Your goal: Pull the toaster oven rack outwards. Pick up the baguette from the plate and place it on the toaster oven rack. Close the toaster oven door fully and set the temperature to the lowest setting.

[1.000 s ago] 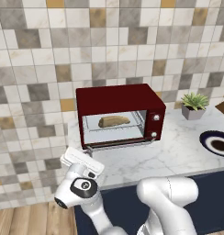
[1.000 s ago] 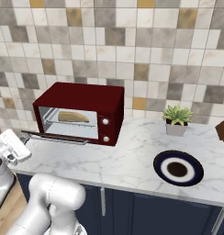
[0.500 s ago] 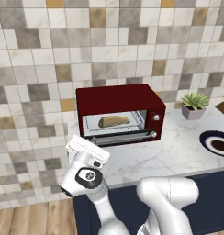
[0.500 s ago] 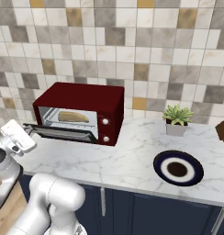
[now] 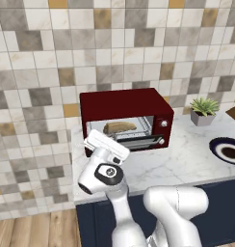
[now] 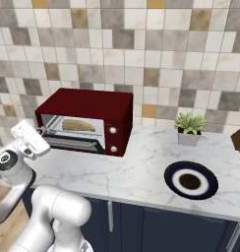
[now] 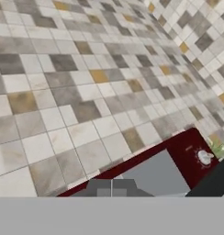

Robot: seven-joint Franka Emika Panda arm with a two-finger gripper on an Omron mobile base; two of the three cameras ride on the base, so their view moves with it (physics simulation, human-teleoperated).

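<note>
Oven [image 5: 126, 120]: door [image 6: 75, 143] partly raised, apparently not fully shut.
Bread [image 5: 119, 127]: inside the oven.
Plate [image 6: 191, 179]: on counter [image 6: 141, 172].
Claw [image 7: 111, 189]: fingers pressed together, holding nothing.

The oven [image 5: 126, 101] is showing a glossy dark red shell with silvery metal knobs [image 5: 163, 123]. The tabletop [image 6: 141, 167] is looking like smooth white marble with grey veins. The wall tiles [image 5: 52, 58] are appearing matt and stony. The plate [image 6: 191, 180] is gleaming like glazed ceramic. The baguette [image 5: 119, 127] is looking crusty.
</note>
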